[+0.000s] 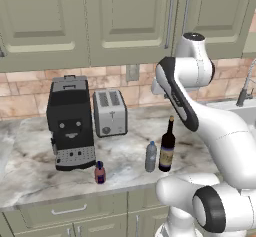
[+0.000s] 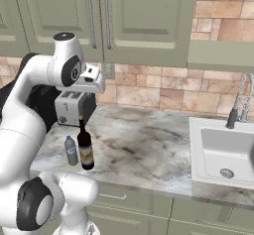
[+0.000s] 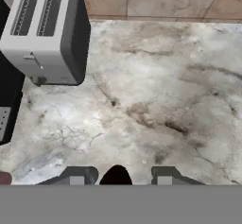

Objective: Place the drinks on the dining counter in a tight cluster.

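Left base view, lower centre: a tall dark wine bottle [image 1: 167, 146] with a pale label stands upright near the front edge of a marble counter [image 1: 30, 161]. Just to its left stands a shorter clear grey water bottle [image 1: 151, 156] with a blue cap, and farther left a small red bottle [image 1: 100, 173] sits in front of a black coffee machine [image 1: 70, 123]. A silver two-slot toaster [image 1: 110, 112] stands beside the machine, toward the brick backsplash [image 1: 25, 98]. Sage-green upper cabinets [image 1: 115, 16] fill the top of the frame, drawers run below the counter, and a sink [image 2: 223, 152] with a curved tap lies at the right of the right base view. In the hand view, the fingers [image 3: 121, 176] rise at the bottom edge with a dark rounded top between them, apparently the wine bottle's; they stand apart, and a grip cannot be confirmed. The white arm crosses the right side of the left base view.
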